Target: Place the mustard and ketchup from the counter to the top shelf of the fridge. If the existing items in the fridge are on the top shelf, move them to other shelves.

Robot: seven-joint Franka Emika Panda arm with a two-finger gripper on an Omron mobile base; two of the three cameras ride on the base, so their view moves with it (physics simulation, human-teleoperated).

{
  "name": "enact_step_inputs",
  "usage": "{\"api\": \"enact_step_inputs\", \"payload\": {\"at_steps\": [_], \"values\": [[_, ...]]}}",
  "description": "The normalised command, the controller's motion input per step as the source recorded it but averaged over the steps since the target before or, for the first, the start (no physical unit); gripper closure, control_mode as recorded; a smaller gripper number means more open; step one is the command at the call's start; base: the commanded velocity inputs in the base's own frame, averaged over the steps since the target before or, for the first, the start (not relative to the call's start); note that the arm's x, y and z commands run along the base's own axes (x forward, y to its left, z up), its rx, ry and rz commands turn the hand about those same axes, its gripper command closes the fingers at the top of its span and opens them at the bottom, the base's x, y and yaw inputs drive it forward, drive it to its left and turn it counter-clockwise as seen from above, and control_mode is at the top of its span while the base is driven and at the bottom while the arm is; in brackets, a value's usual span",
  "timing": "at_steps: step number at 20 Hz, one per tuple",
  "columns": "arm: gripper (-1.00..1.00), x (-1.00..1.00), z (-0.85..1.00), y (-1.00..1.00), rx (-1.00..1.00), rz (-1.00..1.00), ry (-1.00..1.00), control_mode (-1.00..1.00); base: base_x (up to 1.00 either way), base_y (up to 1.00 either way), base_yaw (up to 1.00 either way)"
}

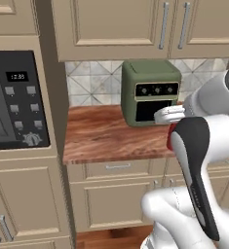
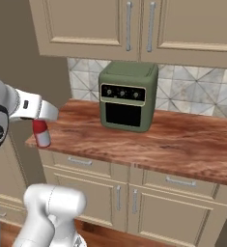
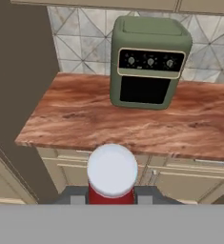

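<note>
Ketchup (image 3: 111, 177) sits clamped between the gripper (image 3: 111, 199) fingers, in front of the counter (image 3: 104, 119) edge.

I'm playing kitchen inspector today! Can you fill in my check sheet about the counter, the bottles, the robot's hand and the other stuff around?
Surface: the counter is reddish-brown wood grain, over beige drawers.
Job's things: the ketchup, a slim red bottle with a white cap, is off the counter in the hand; the hand view looks down on its cap.
Clutter: a green toaster oven stands at the back of the counter.
Hand: the hand is shut on the ketchup.
Cables: nothing seen.
Surroundings: tiled backsplash, beige upper cabinets, a black wall oven to the left.
</note>
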Motion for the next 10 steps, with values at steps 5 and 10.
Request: {"api": "enact_step_inputs", "payload": {"at_steps": [5,10], "values": [[1.00,0.00,0.00,0.00,0.00,0.00,0.00,1.00,-1.00,-0.36,-0.01],[1.00,0.00,0.00,0.00,0.00,0.00,0.00,1.00,-1.00,-0.78,-0.13]]}}
